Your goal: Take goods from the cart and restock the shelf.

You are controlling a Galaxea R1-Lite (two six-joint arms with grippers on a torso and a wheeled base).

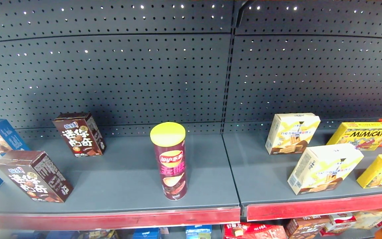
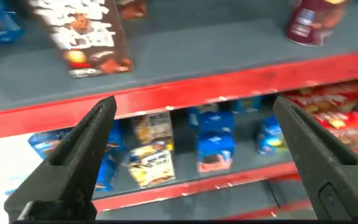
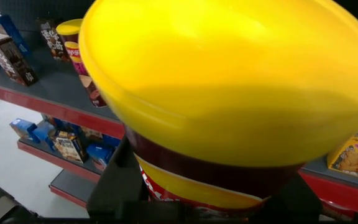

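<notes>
Yellow-lidded maroon crisp canister (image 3: pixel 229 81) is clamped in the right gripper (image 3: pixel 210 196); left gripper (image 2: pixel 194 143) gapes empty. Careless placement could topple the matching canister (image 1: pixel 170 162) mid-frame on the grey shelf (image 1: pixel 111 186).

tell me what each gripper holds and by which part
Right gripper holds a yellow-lidded chips can by its body, below the lid. Left gripper is open, holding nothing.

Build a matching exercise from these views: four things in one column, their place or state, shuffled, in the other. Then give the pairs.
1. standing chip can
2. held chip can
3. left end effector
4. cream boxes

A. open, empty
B. right half of the shelf
C. upright, mid-shelf, near the front edge
D. gripped by the right end effector

Pairs: 1-C, 2-D, 3-A, 4-B
</notes>
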